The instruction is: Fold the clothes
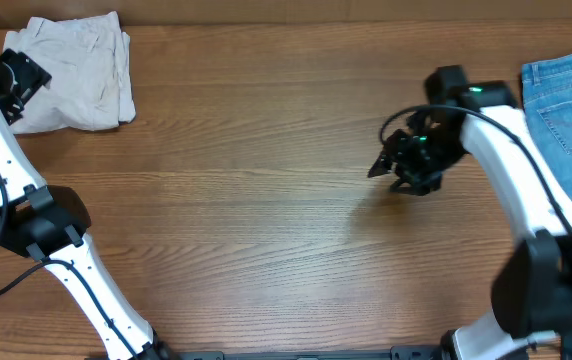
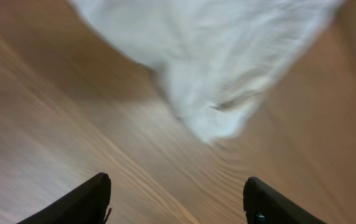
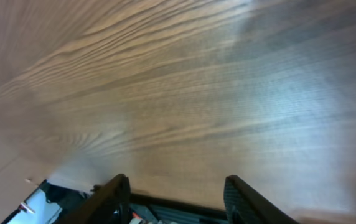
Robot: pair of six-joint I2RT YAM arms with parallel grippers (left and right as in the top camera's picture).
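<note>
The beige shorts (image 1: 76,70) lie folded in a bundle at the table's far left corner. In the left wrist view the cloth (image 2: 215,56) fills the upper part, blurred, with a corner pointing down at the wood. My left gripper (image 1: 21,82) is over the bundle's left part; its fingers (image 2: 178,193) are open and empty. My right gripper (image 1: 391,165) hovers over the table right of centre; its fingers (image 3: 175,193) are open and empty.
A pair of blue jeans (image 1: 571,95) lies at the far right edge of the table. The wooden table (image 1: 266,220) stretches between the two arms. The table's edge and dark gear below show in the right wrist view (image 3: 72,199).
</note>
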